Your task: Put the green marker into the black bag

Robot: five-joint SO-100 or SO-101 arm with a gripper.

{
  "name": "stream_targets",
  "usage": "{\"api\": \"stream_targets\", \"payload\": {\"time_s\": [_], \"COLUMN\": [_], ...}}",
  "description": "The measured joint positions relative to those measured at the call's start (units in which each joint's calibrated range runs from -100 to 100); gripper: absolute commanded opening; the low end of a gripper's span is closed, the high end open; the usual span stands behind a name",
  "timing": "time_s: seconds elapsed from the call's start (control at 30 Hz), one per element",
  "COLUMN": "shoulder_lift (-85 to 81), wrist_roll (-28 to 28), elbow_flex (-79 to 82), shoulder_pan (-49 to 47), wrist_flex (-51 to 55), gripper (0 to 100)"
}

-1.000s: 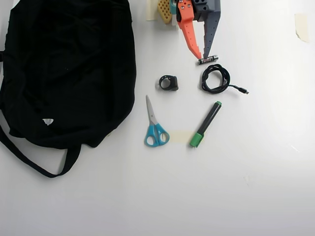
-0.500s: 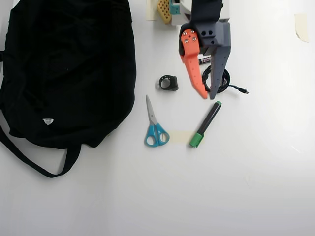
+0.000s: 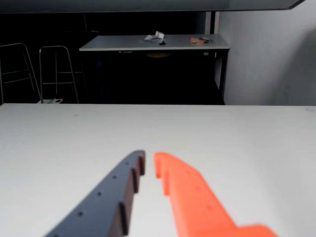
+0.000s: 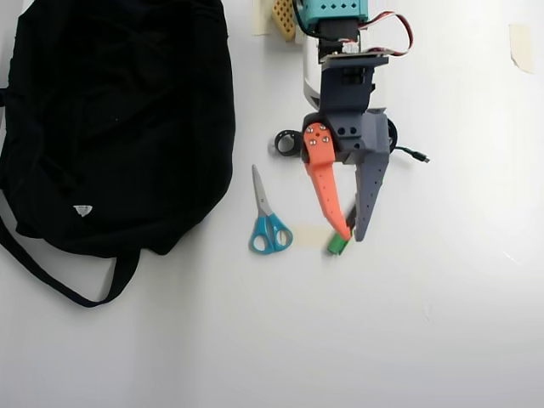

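From above, the arm reaches down the white bench (image 4: 442,323) with its two-fingered claw (image 4: 353,235), one finger orange (image 4: 327,191) and one grey-blue (image 4: 367,191), parted by a narrow gap at the tips. The claw sits right over the slim black-barrelled green marker (image 4: 337,246), hiding most of the barrel; only the bright green cap shows, poking out just below and between the fingertips. The fingers do not touch the marker. The blue-handled scissors (image 4: 269,217) lie just left of the marker, blades pointing up the bench. The large soft black fabric bag (image 4: 110,119) sprawls well to the left of the marker, its small white tag (image 4: 82,209) near its lower edge and a thin strap looping below it. A small black ring-shaped object (image 4: 287,142) peeks out beside the claw's base. In the wrist view the fingers (image 3: 168,180) stand slightly apart over bare bench, nothing between them.
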Motion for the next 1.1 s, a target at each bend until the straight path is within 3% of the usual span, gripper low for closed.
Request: {"api": "stream_targets", "payload": {"time_s": [0.43, 1.1], "shoulder_lift": [1.7, -6.1], "wrist_roll": [0.0, -0.2], "elbow_flex": [-5.6, -3.9], "shoulder_pan": [0.4, -1.6], "wrist_flex": [4.8, 42.2], "gripper": [2, 2]}}
